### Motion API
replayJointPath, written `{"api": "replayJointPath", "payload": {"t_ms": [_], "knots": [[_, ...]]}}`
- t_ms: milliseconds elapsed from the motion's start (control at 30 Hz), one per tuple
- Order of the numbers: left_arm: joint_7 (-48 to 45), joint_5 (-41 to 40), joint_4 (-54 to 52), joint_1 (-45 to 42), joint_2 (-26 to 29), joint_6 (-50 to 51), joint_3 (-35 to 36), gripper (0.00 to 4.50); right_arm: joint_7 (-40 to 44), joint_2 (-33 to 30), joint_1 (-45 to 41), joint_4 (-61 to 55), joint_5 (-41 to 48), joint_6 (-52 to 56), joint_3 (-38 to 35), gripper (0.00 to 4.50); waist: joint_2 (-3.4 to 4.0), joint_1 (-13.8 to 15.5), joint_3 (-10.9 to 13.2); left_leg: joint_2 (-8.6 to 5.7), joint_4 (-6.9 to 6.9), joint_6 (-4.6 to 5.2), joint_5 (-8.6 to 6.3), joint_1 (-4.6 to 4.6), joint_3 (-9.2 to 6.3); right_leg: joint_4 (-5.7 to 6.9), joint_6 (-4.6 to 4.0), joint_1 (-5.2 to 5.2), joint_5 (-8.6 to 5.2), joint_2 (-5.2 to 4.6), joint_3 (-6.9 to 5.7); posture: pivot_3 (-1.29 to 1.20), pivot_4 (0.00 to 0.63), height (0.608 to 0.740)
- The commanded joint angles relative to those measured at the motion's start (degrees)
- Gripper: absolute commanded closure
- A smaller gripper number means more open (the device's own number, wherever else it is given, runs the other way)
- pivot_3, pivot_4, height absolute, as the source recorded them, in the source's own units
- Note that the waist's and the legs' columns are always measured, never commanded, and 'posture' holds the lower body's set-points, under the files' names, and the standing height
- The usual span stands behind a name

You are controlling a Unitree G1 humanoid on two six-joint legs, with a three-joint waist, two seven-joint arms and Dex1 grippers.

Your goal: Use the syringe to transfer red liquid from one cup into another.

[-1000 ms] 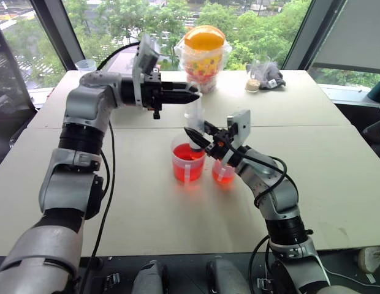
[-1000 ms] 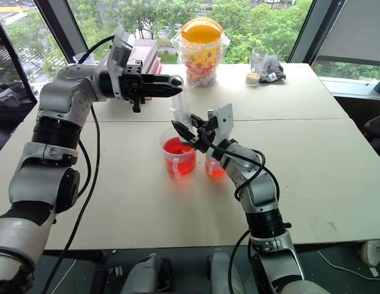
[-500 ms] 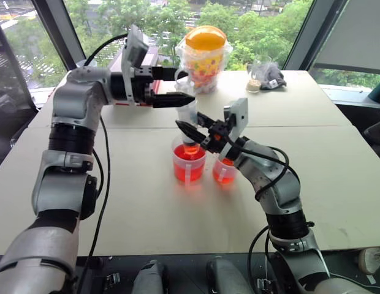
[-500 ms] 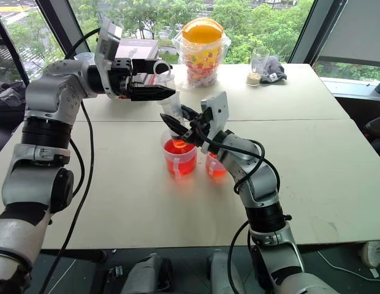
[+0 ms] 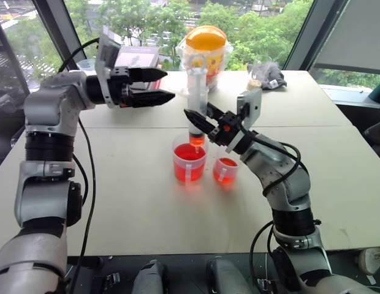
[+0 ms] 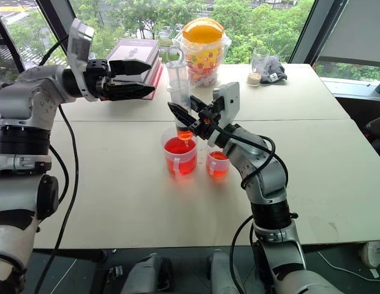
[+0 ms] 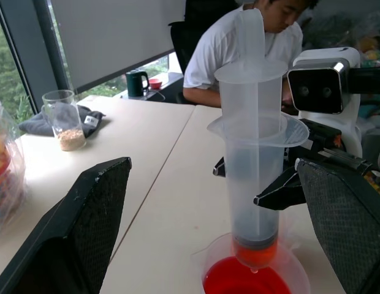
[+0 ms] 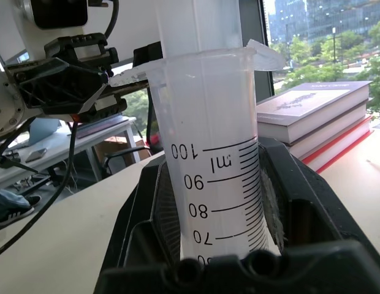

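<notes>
Right gripper fingers clamp the upright syringe, hiding the middle of its barrel; left gripper fingers spread wide, empty; syringe tip above the larger cup.

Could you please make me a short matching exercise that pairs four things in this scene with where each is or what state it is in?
Things:
1. syringe
2. larger cup
3. smaller cup
4. left gripper

States:
A. open, off to the side of the syringe
B. held upright by the right gripper
C. directly below the syringe tip, holding red liquid
D. beside the larger cup, under the right arm

Pairs: 1-B, 2-C, 3-D, 4-A
</notes>
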Motion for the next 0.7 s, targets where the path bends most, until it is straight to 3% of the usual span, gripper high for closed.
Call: {"api": "replayJointPath", "payload": {"t_ms": [33, 200, 333, 567, 700], "knots": [[0.49, -0.78, -0.04, -1.36, -0.10, -1.18, 1.50, 0.08, -3.50, -0.75, -3.58, -5.31, 5.28, 2.08, -6.65, 3.08, 0.00, 0.02, 0.00, 0.00, 0.00, 0.00, 0.00, 0.00, 0.00, 0.00, 0.00, 0.00, 0.00, 0.00, 0.00, 0.00, 0.150, 0.740], [0.23, -0.11, 2.18, -2.26, -2.25, -3.32, 0.61, 0.08, -6.79, -5.11, -3.64, -8.88, 8.76, 5.06, -12.58, 3.08, 0.00, 0.20, 0.00, 0.00, -0.01, 0.00, 0.00, 0.00, 0.00, -0.02, 0.00, 0.00, 0.00, 0.00, -0.01, 0.00, 0.150, 0.740], [-0.56, 0.63, 4.00, -3.57, -4.66, -5.56, -0.49, 0.08, -8.18, -7.54, 1.25, -12.23, 9.66, 6.00, -14.38, 3.08, 0.00, 0.13, 0.00, 0.00, -0.02, 0.00, 0.00, -0.01, 0.00, -0.04, 0.00, 0.00, 0.00, 0.01, 0.00, 0.00, 0.150, 0.740], [-2.05, 1.57, 11.84, -10.81, -9.76, -10.31, -0.37, 0.08, -9.35, -7.30, 10.89, -14.97, 6.48, 3.24, -10.59, 3.08, -0.01, 0.00, 0.00, -0.03, -0.02, 0.01, 0.00, -0.01, -0.01, -0.07, 0.00, 0.01, 0.00, 0.02, 0.02, 0.00, 0.150, 0.740], [-1.89, -2.68, 16.78, -16.91, -13.32, -7.11, 3.22, 0.08, -10.14, -6.88, 12.83, -15.09, 5.74, 1.92, -9.65, 3.08, -0.01, -0.07, 0.01, -0.03, -0.03, 0.01, -0.01, -0.01, -0.04, -0.08, 0.00, 0.00, 0.00, 0.04, 0.03, 0.00, 0.150, 0.740]]}}
